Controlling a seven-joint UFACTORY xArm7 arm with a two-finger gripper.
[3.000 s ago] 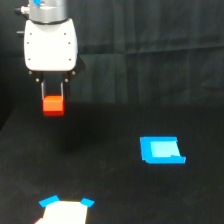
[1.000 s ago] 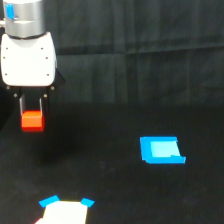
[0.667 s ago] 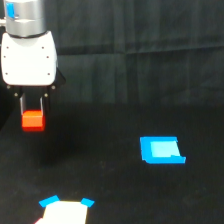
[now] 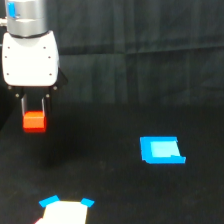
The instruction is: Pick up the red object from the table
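Note:
The red object, a small bright red-orange block, sits between the two dark fingers of my gripper at the exterior view's left. The gripper is shut on it, under the white gripper body. The block hangs above the black table, and a faint shadow lies on the surface below it.
A flat blue piece lies on the table toward the exterior view's right. At the bottom edge sits a white patch with blue corners. A dark curtain closes off the back.
Three seconds ago the gripper held the block further right and higher. It has since carried it left and down; over the last second it has hardly moved.

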